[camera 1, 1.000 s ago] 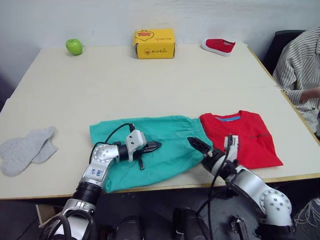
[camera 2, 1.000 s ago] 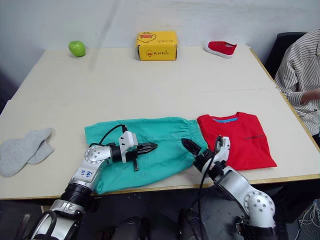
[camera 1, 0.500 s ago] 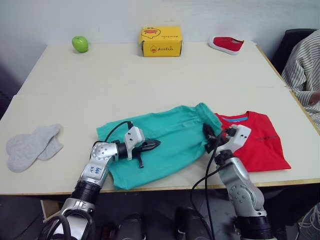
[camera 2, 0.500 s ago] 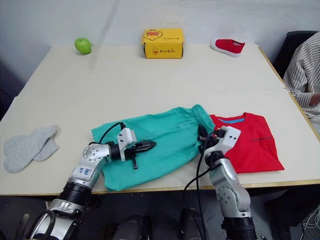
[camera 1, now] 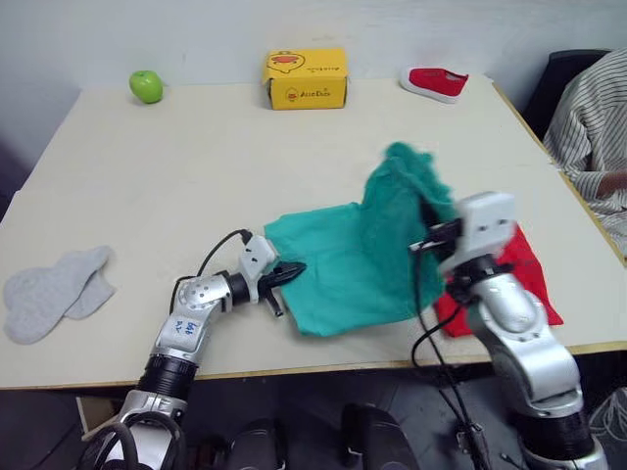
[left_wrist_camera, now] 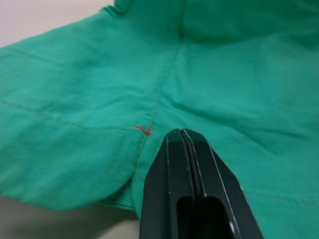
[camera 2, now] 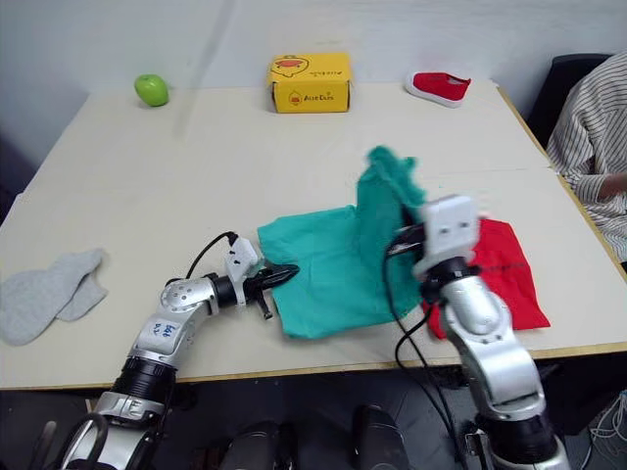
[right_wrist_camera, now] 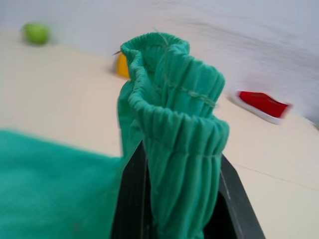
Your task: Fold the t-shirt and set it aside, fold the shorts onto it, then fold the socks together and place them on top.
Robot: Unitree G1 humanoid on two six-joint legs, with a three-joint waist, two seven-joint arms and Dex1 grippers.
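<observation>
The shorts (camera 1: 362, 250) are being folded: their waistband is pinched and held raised by the right gripper (right_wrist_camera: 179, 199), while the left gripper (left_wrist_camera: 185, 142), fingers closed, rests on the cloth. The t-shirt (camera 1: 524, 284) lies at three o'clock; the waistband must next be carried over.

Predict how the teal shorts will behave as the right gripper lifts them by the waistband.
The shorts probably stay floppy: the pinched waistband bunches in the right gripper and cloth drapes down. They look light. The rest likely drags across the table.
</observation>
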